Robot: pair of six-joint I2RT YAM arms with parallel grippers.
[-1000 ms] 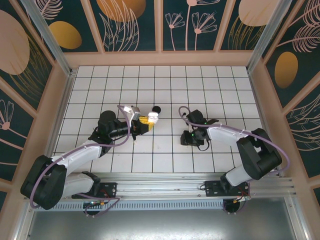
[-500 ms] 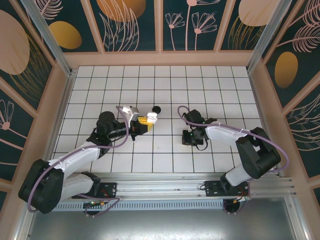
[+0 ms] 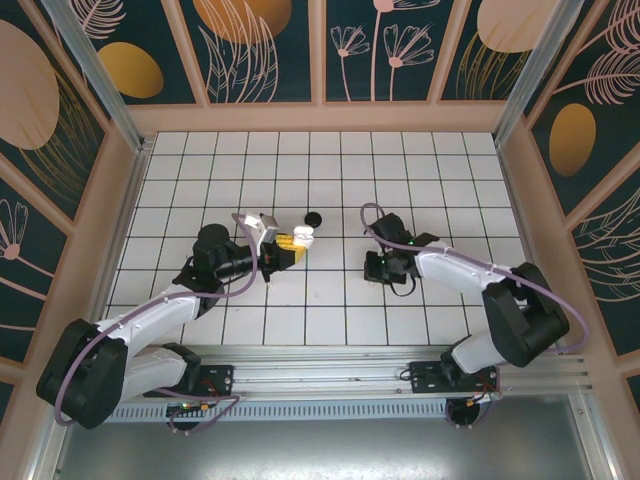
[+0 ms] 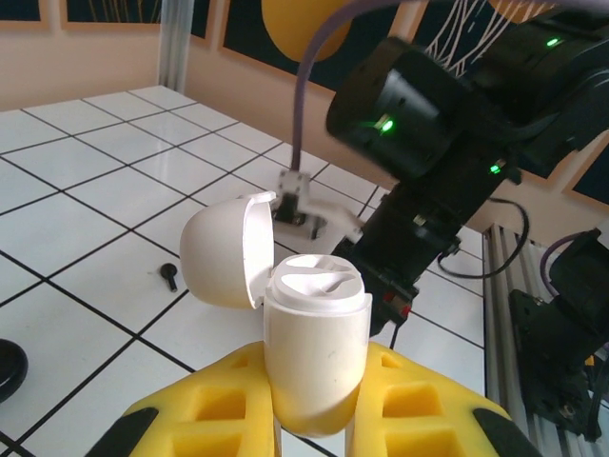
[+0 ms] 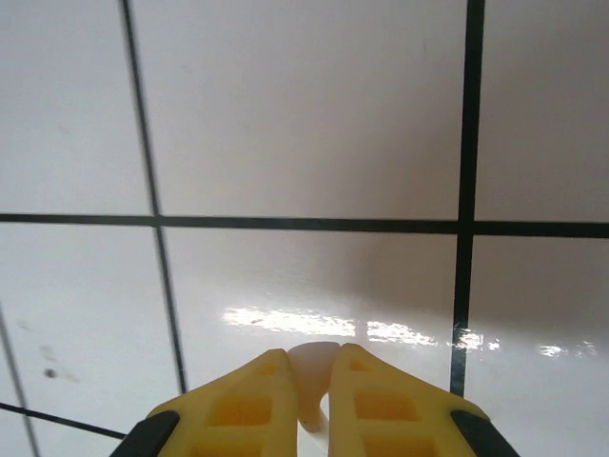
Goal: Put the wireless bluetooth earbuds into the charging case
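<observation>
We find the case (image 3: 305, 236) left of the table's (image 3: 400, 170) middle, standing upright between the left gripper's (image 3: 292, 246) fingers. A small object (image 3: 313, 217) lies on the tiles just behind it, toward the far wall. The right gripper (image 3: 373, 269) sits down at the table right of the middle, apart from the case.

In the left wrist view, the lid (image 4: 221, 252) hangs open on the case's left. A second earbud (image 4: 169, 277) lies on the tiles left of the lid, and the right arm (image 4: 447, 143) stands behind the case.

In the right wrist view, an earbud (image 5: 309, 376) sits between the fingers (image 5: 247, 405), just above the tiles.
</observation>
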